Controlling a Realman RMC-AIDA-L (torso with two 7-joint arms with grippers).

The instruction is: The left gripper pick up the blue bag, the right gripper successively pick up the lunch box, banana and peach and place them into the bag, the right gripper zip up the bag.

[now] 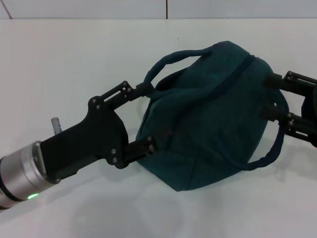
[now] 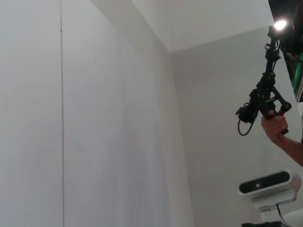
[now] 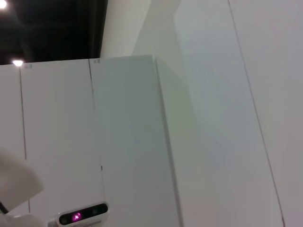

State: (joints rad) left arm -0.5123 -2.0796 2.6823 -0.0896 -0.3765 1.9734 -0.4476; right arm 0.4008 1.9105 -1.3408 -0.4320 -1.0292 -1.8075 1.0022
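Note:
In the head view the blue bag (image 1: 208, 124) bulges in the middle of the white table (image 1: 74, 59), its zip line (image 1: 233, 74) running across the top and its handles looping out at both ends. My left gripper (image 1: 147, 118) reaches in from the lower left, and its two fingers are open at the bag's left end. At the bag's right side sits my right gripper (image 1: 272, 95), fingers apart, tips against the fabric. The lunch box, banana and peach are out of view. Neither wrist view shows the bag or any fingers.
A small grey stub (image 1: 55, 124) sticks out from my left arm. The wrist views show only white walls, a person's hand (image 2: 274, 127) holding a camera rig, and mounted cameras (image 2: 265, 182) (image 3: 83, 215).

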